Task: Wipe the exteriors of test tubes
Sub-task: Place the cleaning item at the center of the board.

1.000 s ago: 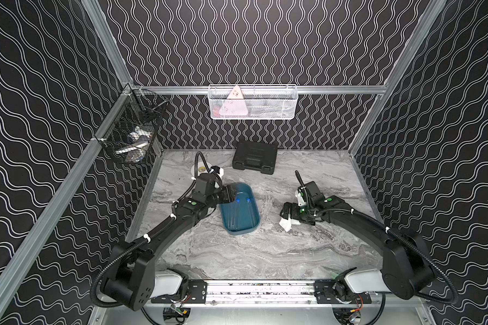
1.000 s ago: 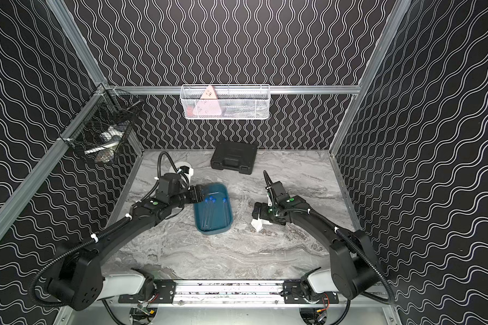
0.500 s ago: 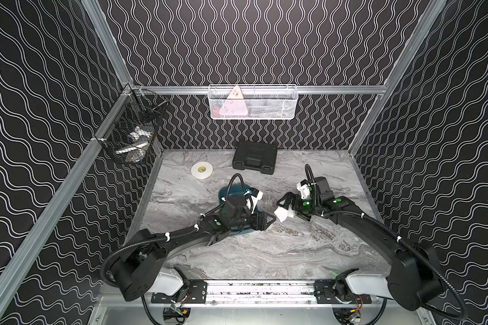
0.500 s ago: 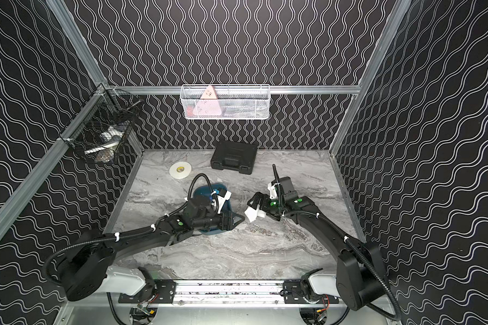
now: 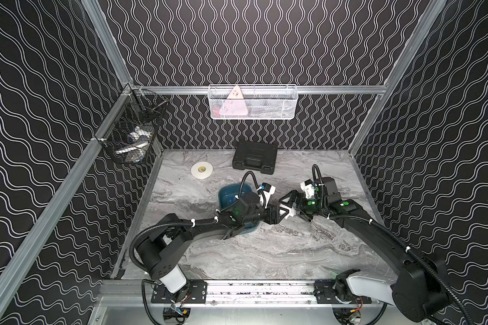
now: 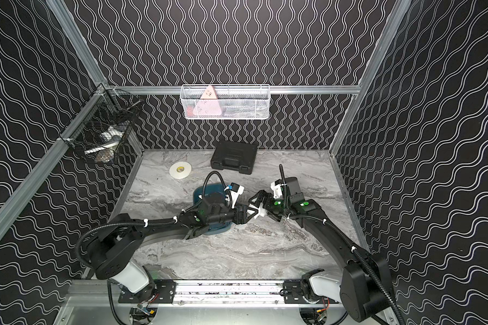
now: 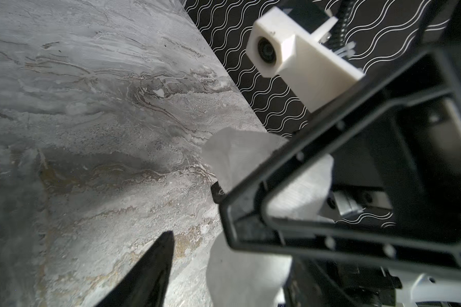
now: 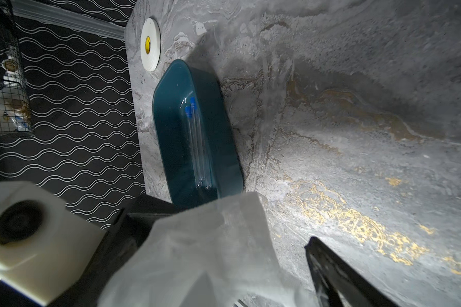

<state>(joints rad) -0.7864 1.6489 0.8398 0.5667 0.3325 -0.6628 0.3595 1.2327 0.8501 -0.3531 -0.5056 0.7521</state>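
Observation:
Several clear test tubes (image 8: 197, 143) with blue caps lie side by side in the teal tray (image 8: 160, 111). In both top views my left arm reaches over the tray (image 5: 228, 192) and hides them. My left gripper (image 5: 278, 215) meets my right gripper (image 5: 286, 206) just right of the tray. A crumpled white tissue (image 5: 288, 213) hangs on one right finger, and the right jaws stand wide open. In the left wrist view the tissue (image 7: 245, 265) sits between my left jaws, with one left finger (image 7: 149, 271) clear of it. I see no tube in either gripper.
A white tape roll (image 5: 201, 170) and a black case (image 5: 254, 157) lie at the back of the marble table. A white wire basket (image 5: 252, 102) hangs on the back wall. A black wire basket (image 5: 133, 138) hangs on the left wall.
My left gripper left the tray's left side, swung over the tray and reached the tissue. My right gripper rose a little towards the centre with the tissue on it.

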